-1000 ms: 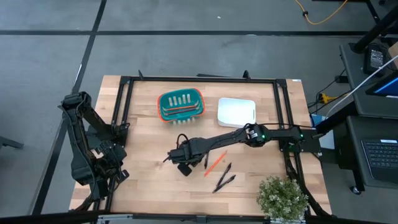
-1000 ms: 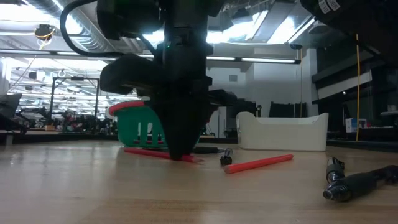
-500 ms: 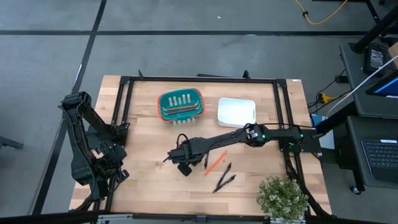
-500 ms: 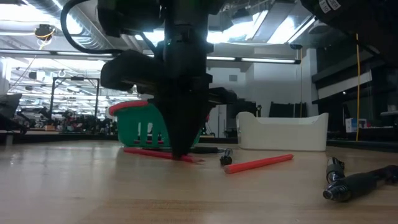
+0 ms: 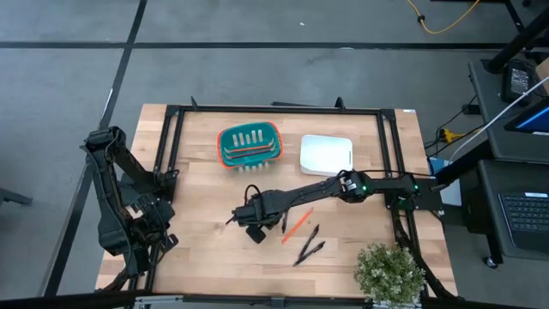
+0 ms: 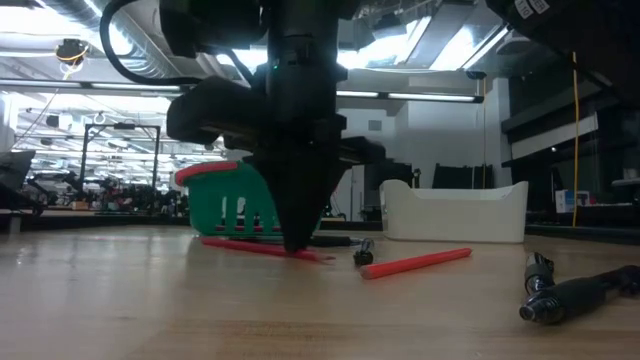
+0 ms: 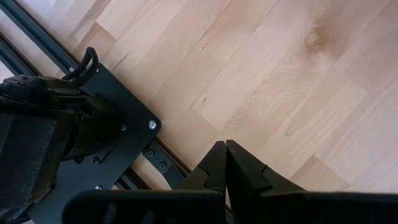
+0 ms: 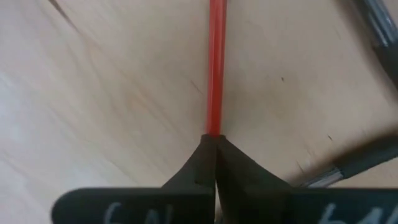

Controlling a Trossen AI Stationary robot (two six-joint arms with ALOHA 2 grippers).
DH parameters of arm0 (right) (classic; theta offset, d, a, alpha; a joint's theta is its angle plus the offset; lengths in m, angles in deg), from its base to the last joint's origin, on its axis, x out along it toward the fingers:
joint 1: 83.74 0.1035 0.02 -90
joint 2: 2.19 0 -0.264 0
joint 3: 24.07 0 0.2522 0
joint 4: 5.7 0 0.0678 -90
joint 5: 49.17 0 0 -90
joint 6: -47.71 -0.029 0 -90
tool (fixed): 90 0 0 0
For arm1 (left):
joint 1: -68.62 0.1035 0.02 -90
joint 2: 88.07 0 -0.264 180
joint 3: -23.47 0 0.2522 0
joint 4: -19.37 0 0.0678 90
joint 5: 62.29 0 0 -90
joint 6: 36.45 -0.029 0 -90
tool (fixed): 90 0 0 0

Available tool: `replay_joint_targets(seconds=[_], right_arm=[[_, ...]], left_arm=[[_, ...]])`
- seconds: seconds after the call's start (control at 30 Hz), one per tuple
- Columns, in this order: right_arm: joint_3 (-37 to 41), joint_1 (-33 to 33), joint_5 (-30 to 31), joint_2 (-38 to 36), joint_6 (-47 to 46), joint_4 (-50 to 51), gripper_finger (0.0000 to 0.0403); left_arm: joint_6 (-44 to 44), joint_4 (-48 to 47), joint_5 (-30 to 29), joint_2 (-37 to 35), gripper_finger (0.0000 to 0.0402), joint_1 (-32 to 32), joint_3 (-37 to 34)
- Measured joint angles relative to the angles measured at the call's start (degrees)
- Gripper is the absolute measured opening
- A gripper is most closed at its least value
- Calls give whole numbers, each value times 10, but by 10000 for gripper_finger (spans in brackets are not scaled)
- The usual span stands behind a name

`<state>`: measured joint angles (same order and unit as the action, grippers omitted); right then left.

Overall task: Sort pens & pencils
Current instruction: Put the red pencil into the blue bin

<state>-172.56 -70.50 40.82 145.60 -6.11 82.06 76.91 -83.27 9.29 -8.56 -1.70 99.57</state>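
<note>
A robotics lab: a wooden surface (image 5: 206, 257) framed by black rails (image 5: 274, 110), strip lights (image 6: 420, 97) and ducting overhead, other rigs behind, a laptop (image 5: 525, 219) alongside.

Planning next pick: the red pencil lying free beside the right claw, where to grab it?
The pencil: probably mid-shaft, from straight above, closing across its length. It lies flat on the table, diagonal, with black pens close alongside. The right claw is shut above another pencil.

On the tabletop (image 5: 197, 172), the basket (image 5: 250, 145) sits left of the tray (image 5: 325, 154). Nearer the front, one pencil (image 5: 297, 225) lies between the right claw (image 5: 254, 221) and two pens (image 5: 310, 244).
</note>
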Motion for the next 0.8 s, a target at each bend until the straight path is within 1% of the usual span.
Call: replay_joint_targets(seconds=[0.57, 0.8], right_arm=[[-1, 1, 0, -3, -1, -9, 2], [-2, 1, -13, -4, -2, -15, 1]], left_arm=[[0, 0, -1, 0, 0, 0, 0], [0, 0, -1, 0, 0, 0, 0]])
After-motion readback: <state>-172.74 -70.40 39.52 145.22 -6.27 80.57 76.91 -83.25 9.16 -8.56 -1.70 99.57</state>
